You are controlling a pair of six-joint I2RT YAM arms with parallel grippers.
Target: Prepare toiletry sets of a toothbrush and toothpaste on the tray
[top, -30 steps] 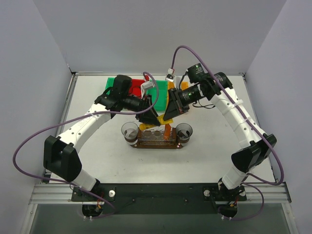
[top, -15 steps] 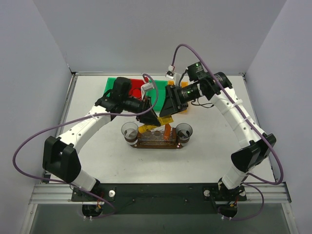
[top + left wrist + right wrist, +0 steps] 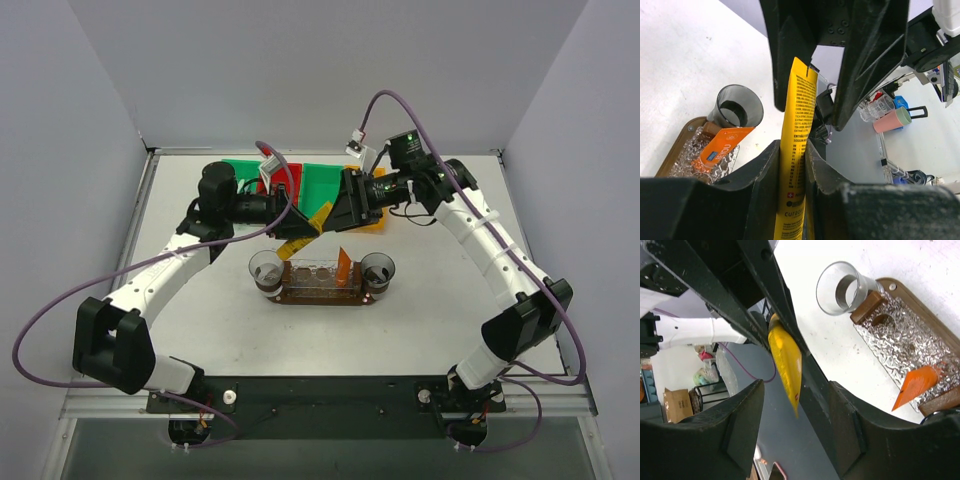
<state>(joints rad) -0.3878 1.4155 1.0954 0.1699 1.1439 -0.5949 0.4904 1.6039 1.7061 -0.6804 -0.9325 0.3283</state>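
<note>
My left gripper (image 3: 292,216) is shut on the yellow toothpaste (image 3: 303,226) and holds it in the air behind the tray (image 3: 285,296). In the left wrist view the tube (image 3: 795,150) is pinched between my fingers (image 3: 765,175) and points at the right gripper. My right gripper (image 3: 328,212) is open, its jaws on either side of the tube's far end (image 3: 786,357) without closing on it. The orange toothpaste (image 3: 343,266) rests on the tray's right part, also in the left wrist view (image 3: 722,147) and the right wrist view (image 3: 919,385). No toothbrush is in view.
A clear cup stands at each end of the tray, one on the left (image 3: 265,268) and one on the right (image 3: 379,268). Green and red bins (image 3: 238,168) and an orange bin (image 3: 372,222) lie at the back, partly under the arms. Cables loop over both arms.
My left arm has moved back, carrying the yellow tube off the tray area. My right gripper has moved back and left, staying at the tube's far end.
</note>
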